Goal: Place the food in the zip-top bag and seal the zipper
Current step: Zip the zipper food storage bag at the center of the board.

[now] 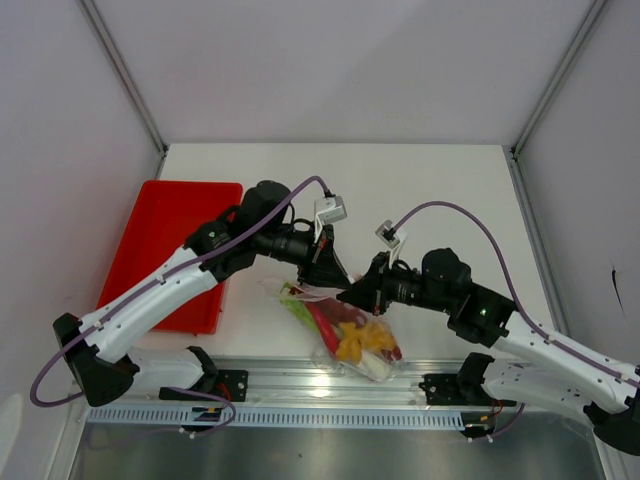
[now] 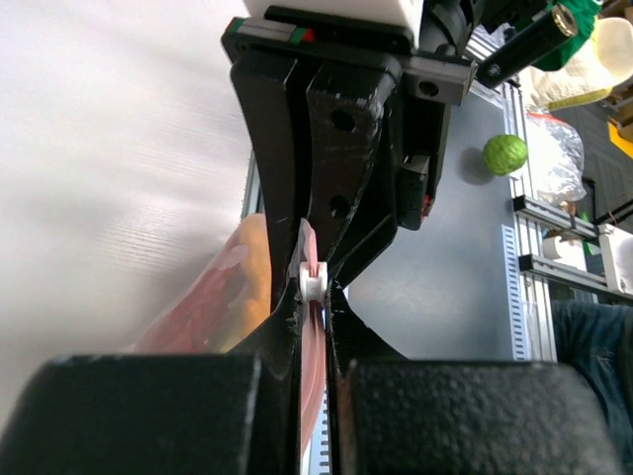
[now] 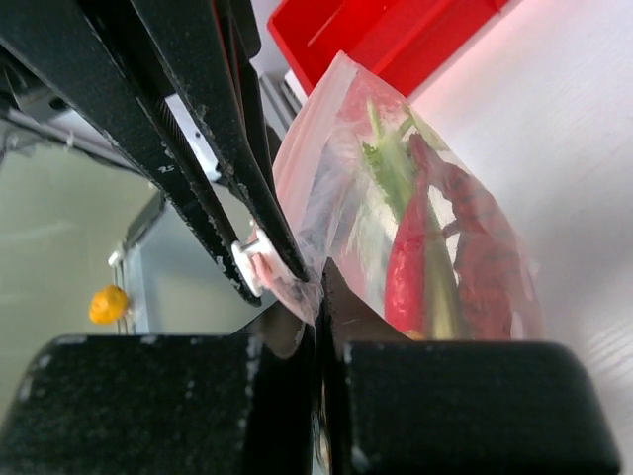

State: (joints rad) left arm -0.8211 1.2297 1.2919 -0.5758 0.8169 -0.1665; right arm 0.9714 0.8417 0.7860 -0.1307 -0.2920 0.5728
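Observation:
The zip-top bag (image 1: 345,328) hangs near the table's front edge, lifted at its mouth end. Inside it are a red chili (image 1: 323,320), yellow-orange pieces (image 1: 362,343) and green stalks (image 1: 296,303). In the right wrist view the bag (image 3: 326,148) shows the chili (image 3: 406,267), a stalk (image 3: 388,163) and the red crab (image 3: 485,267). My left gripper (image 1: 335,276) is shut on the zipper (image 2: 313,396) at its white slider (image 2: 313,282). My right gripper (image 1: 351,294) is shut on the bag's edge right beside the slider (image 3: 247,265). The two grippers' tips almost touch.
The red tray (image 1: 165,235) stands at the left of the table and shows behind the bag in the right wrist view (image 3: 396,40). A metal rail (image 1: 300,385) runs along the front edge. A green ball (image 2: 505,154) lies off the table.

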